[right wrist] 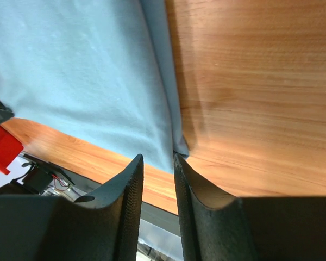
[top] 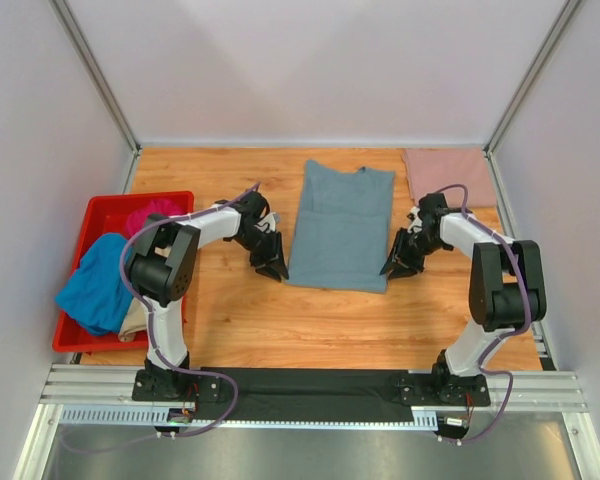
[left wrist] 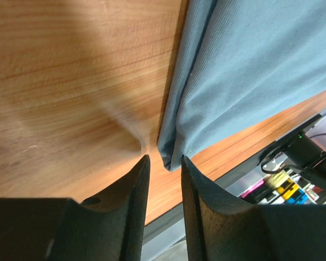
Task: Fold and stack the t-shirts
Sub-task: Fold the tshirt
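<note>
Slate grey-blue t-shirt (top: pixel 340 225) lies folded flat mid-table (top: pixel 280 320) (a dusty-pink t-shirt (top: pixel 448 175) sits far right). Left gripper (top: pixel 273 270) and right gripper (top: pixel 392 268) flank its near corners, jaws parted, gripping nothing.

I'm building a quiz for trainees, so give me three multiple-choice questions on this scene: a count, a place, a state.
1. How many shirts show in the red bin? A. one B. three C. five
2. Where does the dusty-pink shirt lie? A. in the bin B. at the near left edge C. at the far right corner of the table
3. How is the grey-blue shirt? A. folded flat on the table B. crumpled in a heap C. lifted off the table
1 B: a bright blue shirt, a magenta shirt and a beige shirt show there.
2 C: it lies flat by the right wall.
3 A: it lies as a smooth rectangle at mid-table.
</note>
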`<action>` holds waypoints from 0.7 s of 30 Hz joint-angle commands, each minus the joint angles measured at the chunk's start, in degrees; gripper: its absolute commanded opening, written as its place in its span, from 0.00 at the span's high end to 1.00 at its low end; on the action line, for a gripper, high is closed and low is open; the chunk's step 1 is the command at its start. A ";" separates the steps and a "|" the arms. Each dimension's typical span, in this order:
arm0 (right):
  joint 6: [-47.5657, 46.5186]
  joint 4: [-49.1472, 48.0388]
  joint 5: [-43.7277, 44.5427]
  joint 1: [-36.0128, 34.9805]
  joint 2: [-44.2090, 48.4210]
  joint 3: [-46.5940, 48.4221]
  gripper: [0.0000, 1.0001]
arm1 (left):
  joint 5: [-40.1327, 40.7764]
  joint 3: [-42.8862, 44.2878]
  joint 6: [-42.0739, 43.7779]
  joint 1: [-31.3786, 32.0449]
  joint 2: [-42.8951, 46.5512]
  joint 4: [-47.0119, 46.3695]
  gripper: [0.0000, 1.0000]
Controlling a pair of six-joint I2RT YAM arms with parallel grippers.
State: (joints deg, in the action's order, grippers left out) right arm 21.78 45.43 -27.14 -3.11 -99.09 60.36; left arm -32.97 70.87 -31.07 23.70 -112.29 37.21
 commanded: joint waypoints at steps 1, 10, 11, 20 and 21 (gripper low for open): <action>1.95 -2.36 -1.60 -0.31 2.49 -2.43 0.69 | -0.96 1.55 2.41 -0.06 2.17 1.98 0.63; 3.18 -6.31 1.55 -1.54 2.59 -9.11 0.77 | -2.45 2.35 3.91 -0.15 -1.53 1.55 0.78; 3.27 -6.41 2.43 -1.63 2.06 -9.47 0.78 | -2.10 1.21 3.91 -0.15 -1.44 1.20 0.81; 3.44 -5.10 4.20 -1.54 2.93 -9.83 0.76 | 3.43 2.25 3.12 -0.15 -1.71 6.37 0.91; 3.36 -4.57 4.02 -1.72 3.37 -9.56 0.75 | 4.05 2.95 3.21 -0.15 -1.44 7.17 0.90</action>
State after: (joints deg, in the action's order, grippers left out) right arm 25.06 41.12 -26.87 -4.45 -97.36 50.81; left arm -32.03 71.66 -28.40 23.68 -114.52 40.73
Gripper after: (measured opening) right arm 0.237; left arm 0.093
